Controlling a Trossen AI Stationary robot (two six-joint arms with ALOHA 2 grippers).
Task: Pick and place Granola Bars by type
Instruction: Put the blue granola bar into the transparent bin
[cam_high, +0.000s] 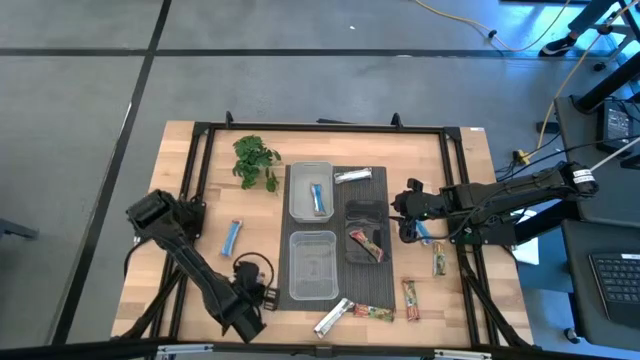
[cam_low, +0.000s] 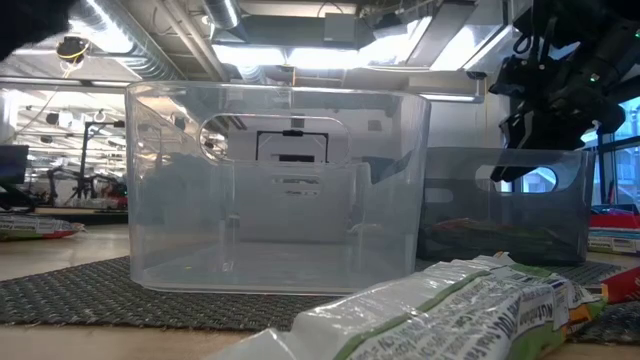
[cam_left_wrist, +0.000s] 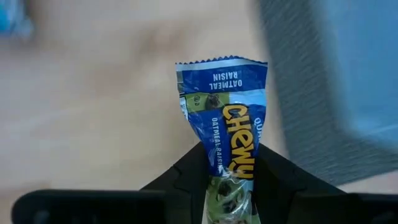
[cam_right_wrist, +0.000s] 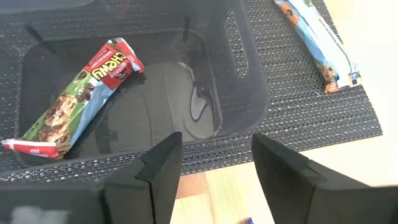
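My left gripper hangs over the table's near left part, shut on a blue granola bar; the gripper hides that bar in the high view. Another blue bar lies flat on the wood. A third lies in the far clear tub. The near clear tub holds nothing that I can see. My right gripper stands open by the right rim of the dark tub, touching nothing. A red bar lies flat inside that tub. My left gripper pinches the blue bar between its two fingers across the wrapper's width, partway along its length. The wrapper narrows where the fingers meet it. The bar's crimped free end sticks out past the fingertips. The bar is clear of the table.
A leafy sprig lies at the far left. Silver bars and red-green bars lie on and around the dark mat. Bare wood shows at the near left.
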